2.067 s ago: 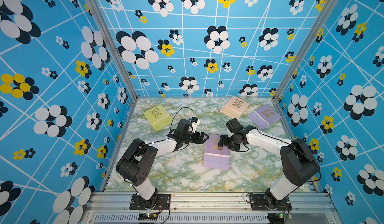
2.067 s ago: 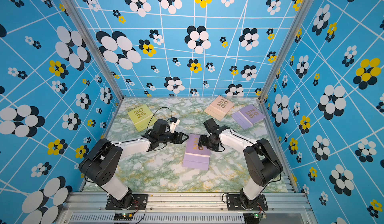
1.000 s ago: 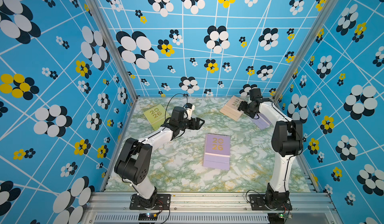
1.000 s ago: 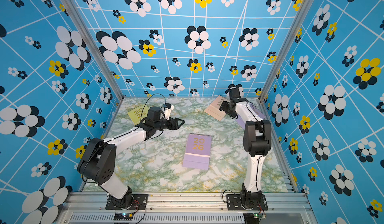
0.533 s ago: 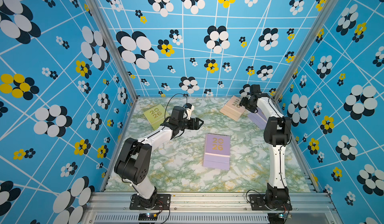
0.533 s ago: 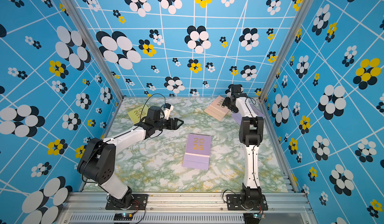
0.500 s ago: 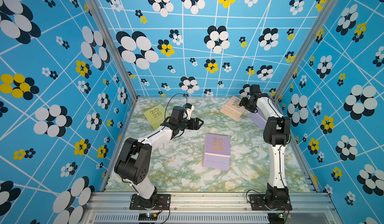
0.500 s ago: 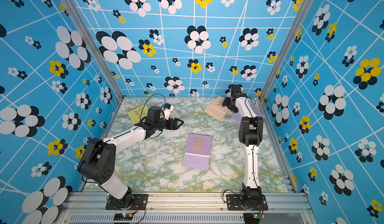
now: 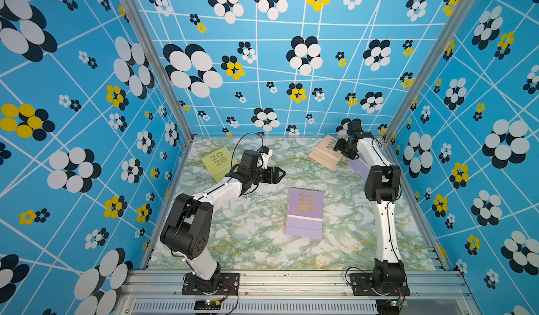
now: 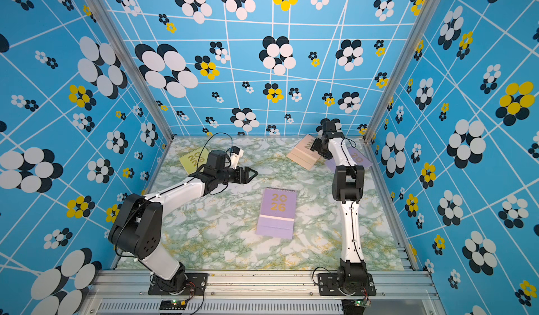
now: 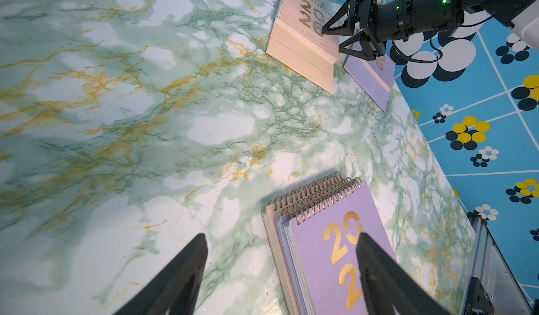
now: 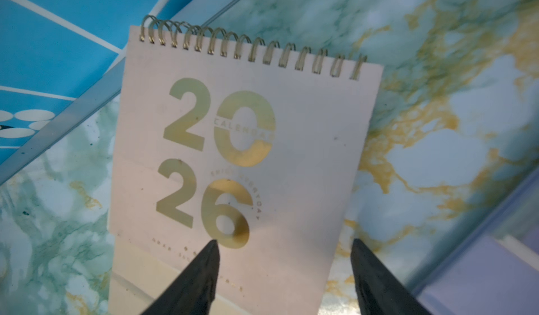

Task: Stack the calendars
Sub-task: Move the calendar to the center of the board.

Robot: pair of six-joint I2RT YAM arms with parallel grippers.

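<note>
- Lilac-topped stack (image 9: 304,211) is sitting at centre frame in a top view. Both arms were crowding it two seconds ago, and neither is touching it now.
- Up at upper right, my right gripper (image 12: 284,242) has swung over the peach calendar (image 12: 248,153) and is hovering with jaws spread. One finger is over the cover, the other is past its edge, and nothing is gripped yet.
- My left gripper (image 9: 277,174) has pulled back toward the green calendar (image 9: 217,162) at upper left, and its jaws are gaping and empty.
- I'm reading this as one placement finished and the next pick starting. Peach, the lilac one (image 10: 357,157) beside it, and green are all waiting.
</note>
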